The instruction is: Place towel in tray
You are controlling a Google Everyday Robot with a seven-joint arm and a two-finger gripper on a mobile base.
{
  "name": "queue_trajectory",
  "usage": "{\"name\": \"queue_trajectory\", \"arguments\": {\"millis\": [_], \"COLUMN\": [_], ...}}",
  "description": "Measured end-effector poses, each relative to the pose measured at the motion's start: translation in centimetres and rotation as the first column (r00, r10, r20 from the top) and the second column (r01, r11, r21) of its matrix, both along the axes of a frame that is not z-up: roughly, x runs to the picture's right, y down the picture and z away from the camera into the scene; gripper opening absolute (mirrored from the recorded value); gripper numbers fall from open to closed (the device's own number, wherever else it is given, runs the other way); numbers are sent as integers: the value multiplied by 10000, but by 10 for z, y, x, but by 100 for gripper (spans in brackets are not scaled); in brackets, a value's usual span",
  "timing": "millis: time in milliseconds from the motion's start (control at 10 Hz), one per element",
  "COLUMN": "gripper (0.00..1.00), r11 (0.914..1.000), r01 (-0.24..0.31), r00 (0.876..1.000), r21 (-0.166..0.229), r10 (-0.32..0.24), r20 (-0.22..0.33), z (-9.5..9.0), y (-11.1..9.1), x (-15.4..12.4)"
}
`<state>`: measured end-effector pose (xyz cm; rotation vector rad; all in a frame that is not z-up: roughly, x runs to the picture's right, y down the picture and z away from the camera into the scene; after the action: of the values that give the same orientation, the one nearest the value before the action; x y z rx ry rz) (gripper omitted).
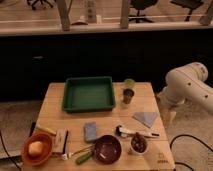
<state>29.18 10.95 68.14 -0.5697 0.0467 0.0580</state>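
The towel (146, 119) is a small, flat, pale grey-blue, roughly triangular cloth lying on the right side of the wooden table. The tray (89, 93) is a large dark green rectangle with a raised rim at the back middle of the table, with nothing in it. My white arm (187, 86) comes in from the right. My gripper (168, 116) hangs at the table's right edge, just right of the towel and apart from it.
A blue-grey sponge block (90, 131) lies front of centre. A dark red bowl (107, 148), an orange bowl (36, 148), a white tool (135, 133) and a small dark cup (138, 144) stand along the front. Two cups (129, 91) stand right of the tray.
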Motion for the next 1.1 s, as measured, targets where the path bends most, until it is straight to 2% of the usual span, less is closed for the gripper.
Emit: {"name": "queue_trajectory", "arguments": {"millis": [600, 700, 800, 900, 1100], "gripper": [86, 81, 80, 80, 80], "r11": [10000, 10000, 10000, 10000, 10000], "r01": [0, 0, 5, 35, 24], "r00": [10000, 10000, 10000, 9999, 9998], "r21": [0, 4, 18, 19, 14], "r10": [0, 0, -5, -35, -24], "r20": [0, 19, 40, 150, 210], "z": [0, 2, 8, 21, 30], "y": [0, 2, 5, 12, 17], "x": [0, 0, -1, -7, -9]}}
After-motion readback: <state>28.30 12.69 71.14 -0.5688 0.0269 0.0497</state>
